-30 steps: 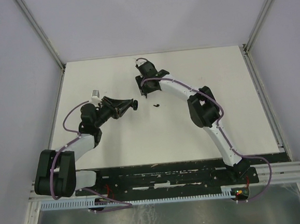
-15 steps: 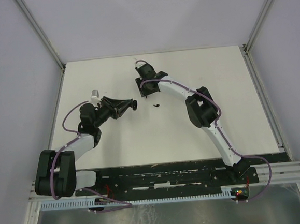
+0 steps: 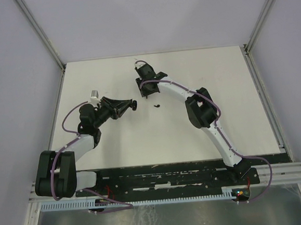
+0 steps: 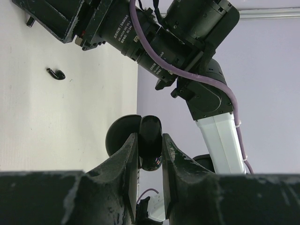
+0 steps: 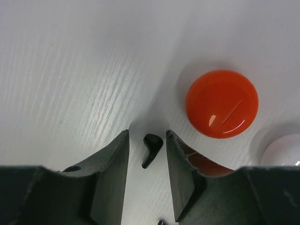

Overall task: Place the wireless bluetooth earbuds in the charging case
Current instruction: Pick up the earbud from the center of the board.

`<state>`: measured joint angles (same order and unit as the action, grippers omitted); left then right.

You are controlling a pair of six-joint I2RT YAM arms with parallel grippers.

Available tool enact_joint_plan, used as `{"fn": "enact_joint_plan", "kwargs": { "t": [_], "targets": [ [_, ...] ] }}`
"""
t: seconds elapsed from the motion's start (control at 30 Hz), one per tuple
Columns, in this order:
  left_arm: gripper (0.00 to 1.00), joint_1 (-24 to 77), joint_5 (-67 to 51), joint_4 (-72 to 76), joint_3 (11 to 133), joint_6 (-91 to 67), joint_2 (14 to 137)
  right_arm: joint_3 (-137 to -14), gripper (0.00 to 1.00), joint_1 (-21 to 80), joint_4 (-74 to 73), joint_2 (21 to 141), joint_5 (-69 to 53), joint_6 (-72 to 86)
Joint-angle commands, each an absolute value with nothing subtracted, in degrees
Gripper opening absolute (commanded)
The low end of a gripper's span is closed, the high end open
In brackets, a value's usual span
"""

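Black and glossy, the round plastic charging case [image 4: 151,129] is clamped between the closed fingers of the left hand [image 4: 150,138]. To the right of that hand, a small black curved plastic earbud [image 4: 56,73] lies on the white worktop [image 4: 70,117]. The right hand [image 5: 146,136] points down at the worktop with its fingers parted. A second black curved earbud [image 5: 151,147] lies between them, close to both; whether either touches it I cannot tell. Just beyond the right finger rests a round red plastic case [image 5: 221,104]. A white round object [image 5: 286,150] shows partly at the edge farther right.
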<state>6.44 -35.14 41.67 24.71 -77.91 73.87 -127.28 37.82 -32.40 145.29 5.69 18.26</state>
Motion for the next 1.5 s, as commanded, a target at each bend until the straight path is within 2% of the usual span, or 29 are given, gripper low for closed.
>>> {"fn": "enact_joint_plan", "kwargs": {
  "t": [0.0,0.37,0.73,1.27,1.47],
  "targets": [
    [0.03,6.0,-36.8,44.6,24.5,-75.7,73.8,-129.2,0.45,38.2,-31.6,145.9,7.1,18.8],
    [0.03,5.7,-37.1,45.2,24.2,-75.9,74.1,-129.1,0.35,38.4,-32.5,145.9,8.5,18.9],
    [0.03,5.6,-36.8,45.4,24.4,-76.0,74.5,-126.5,0.14,38.2,-29.8,143.1,9.0,17.5],
    [0.03,5.8,-34.9,46.7,28.6,-77.6,80.0,-91.2,0.08,35.3,-4.4,112.3,7.3,12.1],
    [0.03,6.8,-36.0,49.6,33.1,-81.6,86.1,-72.3,0.09,35.4,11.5,97.7,3.4,9.5]
  ]
}}
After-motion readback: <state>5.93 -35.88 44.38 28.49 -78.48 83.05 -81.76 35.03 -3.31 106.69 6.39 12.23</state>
